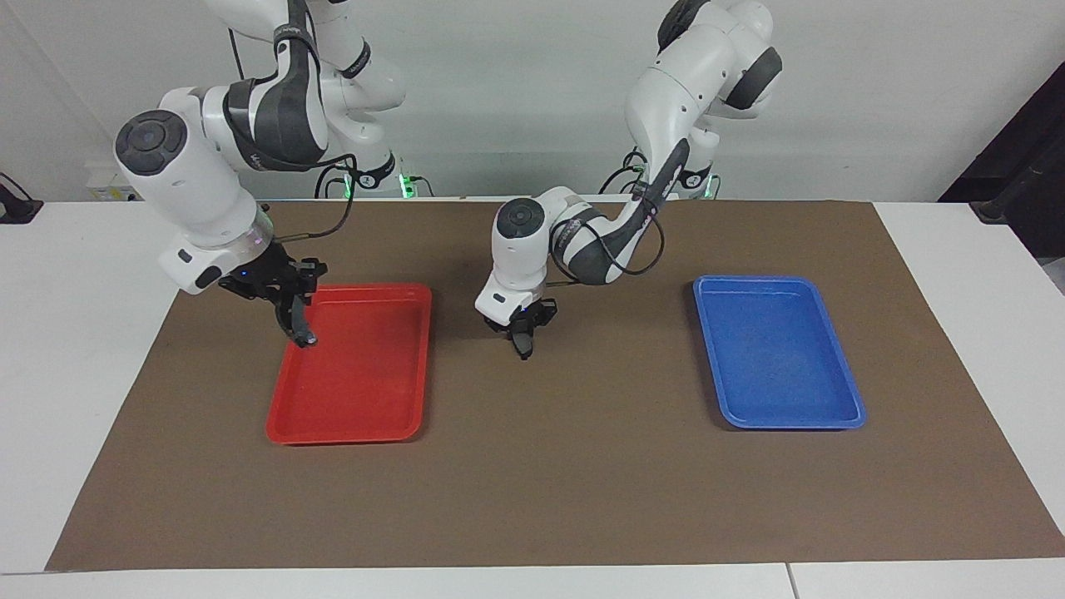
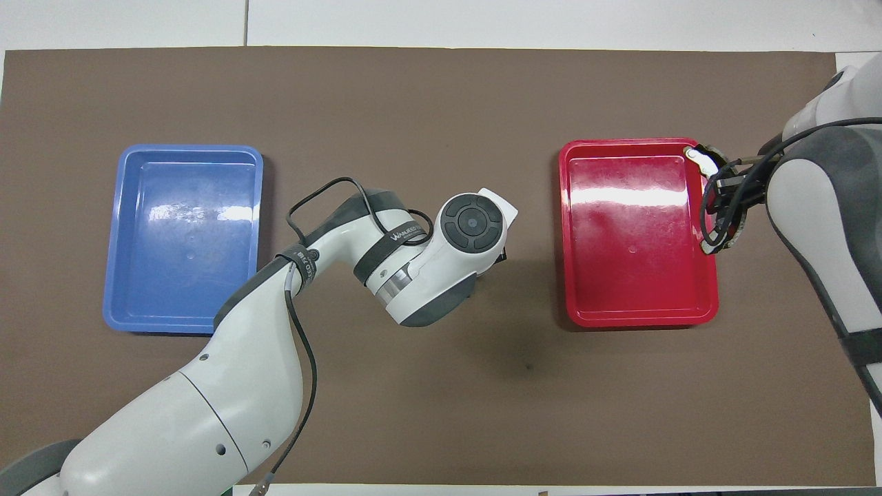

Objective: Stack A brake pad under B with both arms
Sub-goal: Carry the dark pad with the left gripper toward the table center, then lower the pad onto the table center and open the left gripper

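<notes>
Neither the short gray A brake pad nor the long curved pad B shows in either view. My left gripper [image 1: 522, 343] hangs low over the bare brown mat [image 1: 582, 466] between the two trays, fingers partly open and pointing down, with nothing seen in them. In the overhead view it is hidden under its own wrist [image 2: 472, 224]. My right gripper [image 1: 303, 334] points down over the red tray's [image 1: 354, 428] rim at the right arm's end. It also shows in the overhead view [image 2: 713, 203].
The red tray [image 2: 637, 318] and the blue tray [image 1: 782, 420] [image 2: 182, 324] both lie on the mat with nothing in them. White table surface borders the mat.
</notes>
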`<control>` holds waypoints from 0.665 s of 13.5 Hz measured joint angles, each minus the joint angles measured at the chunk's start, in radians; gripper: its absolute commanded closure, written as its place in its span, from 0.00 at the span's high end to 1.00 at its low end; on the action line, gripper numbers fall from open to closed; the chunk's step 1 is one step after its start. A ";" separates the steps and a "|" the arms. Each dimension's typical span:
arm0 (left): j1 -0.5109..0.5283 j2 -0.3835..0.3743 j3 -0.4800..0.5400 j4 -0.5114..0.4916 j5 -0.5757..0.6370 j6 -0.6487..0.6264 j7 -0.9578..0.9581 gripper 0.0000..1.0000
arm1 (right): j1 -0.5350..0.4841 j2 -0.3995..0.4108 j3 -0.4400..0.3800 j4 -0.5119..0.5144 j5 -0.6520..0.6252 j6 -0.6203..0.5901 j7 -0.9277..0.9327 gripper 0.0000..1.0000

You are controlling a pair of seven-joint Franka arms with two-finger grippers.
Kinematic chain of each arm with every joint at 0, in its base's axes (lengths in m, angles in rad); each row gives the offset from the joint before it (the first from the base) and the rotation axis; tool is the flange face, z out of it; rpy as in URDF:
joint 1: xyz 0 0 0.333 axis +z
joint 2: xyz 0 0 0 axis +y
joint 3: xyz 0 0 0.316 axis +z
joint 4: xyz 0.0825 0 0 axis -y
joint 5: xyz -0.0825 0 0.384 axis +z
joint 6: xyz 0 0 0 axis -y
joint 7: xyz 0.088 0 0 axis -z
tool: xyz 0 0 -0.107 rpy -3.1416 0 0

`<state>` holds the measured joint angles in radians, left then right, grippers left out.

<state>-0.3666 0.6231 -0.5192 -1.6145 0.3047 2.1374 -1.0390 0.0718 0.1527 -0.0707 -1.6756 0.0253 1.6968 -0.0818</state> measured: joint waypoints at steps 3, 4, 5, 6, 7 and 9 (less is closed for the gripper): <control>0.000 0.006 0.006 0.013 0.010 0.000 -0.001 0.51 | 0.000 0.000 0.000 0.000 0.000 0.000 0.000 0.00; 0.000 0.007 0.011 0.016 0.021 0.000 -0.002 0.53 | 0.000 0.000 0.000 0.000 0.000 0.001 0.000 0.00; 0.000 0.007 0.015 0.021 0.027 0.000 -0.002 0.56 | 0.000 0.000 0.000 0.000 0.000 0.001 0.000 0.00; 0.000 0.007 0.017 0.026 0.034 0.000 -0.002 0.59 | 0.000 0.000 0.000 0.000 0.000 0.001 0.000 0.00; 0.000 0.007 0.020 0.030 0.045 -0.001 -0.002 0.63 | 0.000 0.000 0.000 0.000 0.000 0.001 0.000 0.00; -0.002 0.007 0.036 0.040 0.061 -0.006 -0.002 0.73 | 0.000 0.000 0.000 0.000 0.000 0.001 0.000 0.00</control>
<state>-0.3684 0.6304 -0.4836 -1.5742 0.3662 2.1319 -1.0411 0.0718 0.1527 -0.0707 -1.6755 0.0253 1.6976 -0.0819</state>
